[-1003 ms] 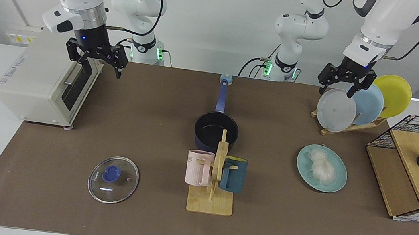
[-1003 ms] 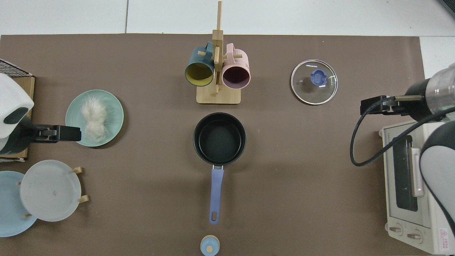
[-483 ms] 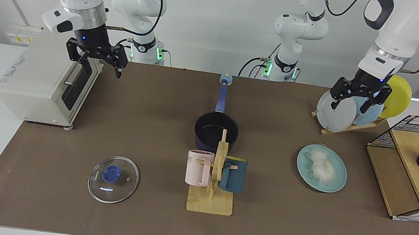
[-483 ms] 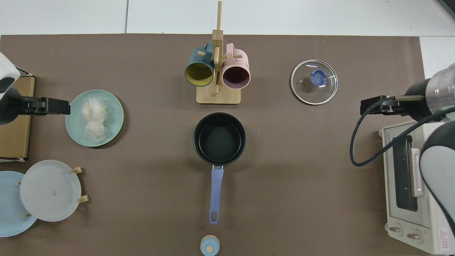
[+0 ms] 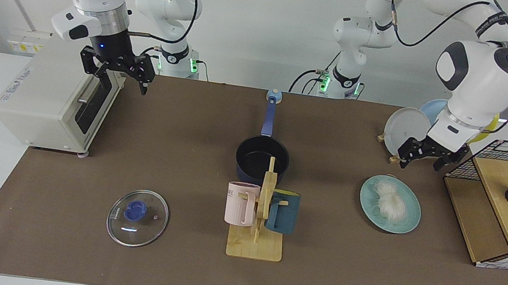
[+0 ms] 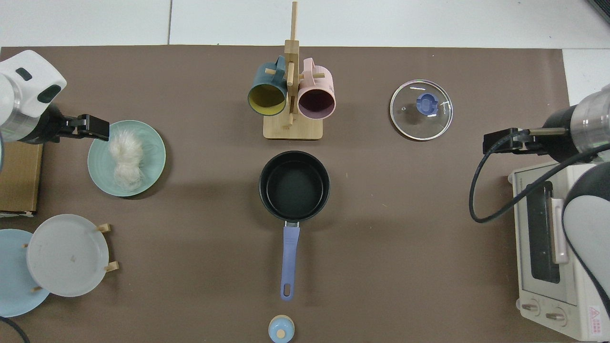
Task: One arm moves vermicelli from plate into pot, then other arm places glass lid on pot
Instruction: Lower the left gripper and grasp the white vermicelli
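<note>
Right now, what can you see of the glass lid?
The lid is a round disc of clear glass with a thin metal rim and a blue knob at its centre; a small vent hole shows near the knob. It lies flat, knob up, on the brown mat, which shows through the glass. Nothing else touches it. In the facing view it sits near the front edge, at the side where the toaster oven stands, well apart from the pot.
</note>
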